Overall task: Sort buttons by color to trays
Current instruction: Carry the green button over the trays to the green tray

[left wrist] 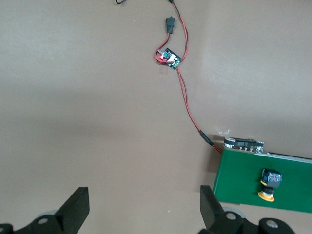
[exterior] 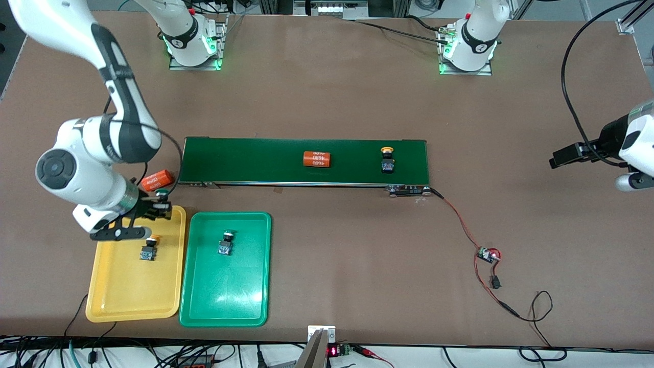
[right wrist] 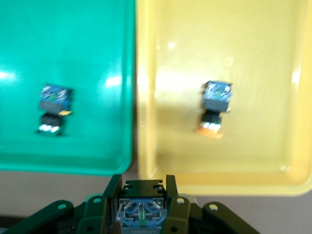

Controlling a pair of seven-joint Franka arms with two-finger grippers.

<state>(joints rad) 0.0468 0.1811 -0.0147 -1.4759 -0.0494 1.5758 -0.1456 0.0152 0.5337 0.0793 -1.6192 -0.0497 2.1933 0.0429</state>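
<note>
My right gripper [exterior: 161, 206] is shut on a green-capped button [exterior: 162, 194], whose blue-and-black body shows between the jaws in the right wrist view [right wrist: 142, 210]. It hangs by the yellow tray's [exterior: 127, 299] corner nearest the belt, close to the gap between the trays. One yellow button [exterior: 148, 248] lies in the yellow tray [right wrist: 253, 161]. A green button [exterior: 226, 242] lies in the green tray [exterior: 230, 304]. Another yellow button [exterior: 388, 158] stands on the belt. My left gripper [left wrist: 145, 204] waits open over bare table at the left arm's end.
The dark-green conveyor belt [exterior: 245, 161] carries an orange cylinder [exterior: 317, 159]. A second orange cylinder [exterior: 156, 180] lies off the belt's end near my right arm. A small circuit board [exterior: 488, 254] with red wires trails from the belt's other end.
</note>
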